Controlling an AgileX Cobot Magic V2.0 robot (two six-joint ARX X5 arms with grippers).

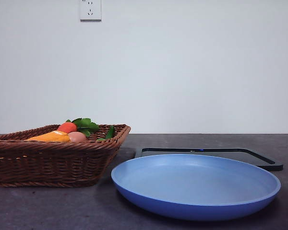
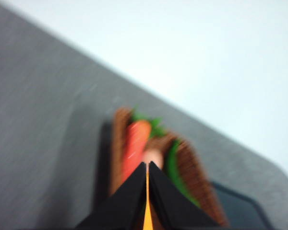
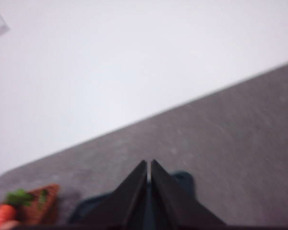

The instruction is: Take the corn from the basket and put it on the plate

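Observation:
The corn (image 1: 50, 137) lies in the brown wicker basket (image 1: 48, 163) at the left of the front view, beside a carrot (image 1: 67, 127) and a pinkish egg (image 1: 77, 136). To the basket's right sits the light blue plate (image 1: 197, 184), with nothing on it. Neither arm shows in the front view. In the blurred left wrist view, my left gripper (image 2: 147, 164) is held shut and level, short of the basket (image 2: 192, 172). A thin orange strip of corn (image 2: 147, 219) shows through the slit between its jaws. My right gripper (image 3: 149, 163) is shut and holds nothing, well above the table.
Green leaves (image 1: 86, 125) lie at the basket's far side. A flat black tray (image 1: 261, 162) rests behind the plate. The right wrist view catches the basket's corner (image 3: 41, 203) and the carrot (image 3: 2, 215). A wall socket (image 1: 90, 9) is on the back wall.

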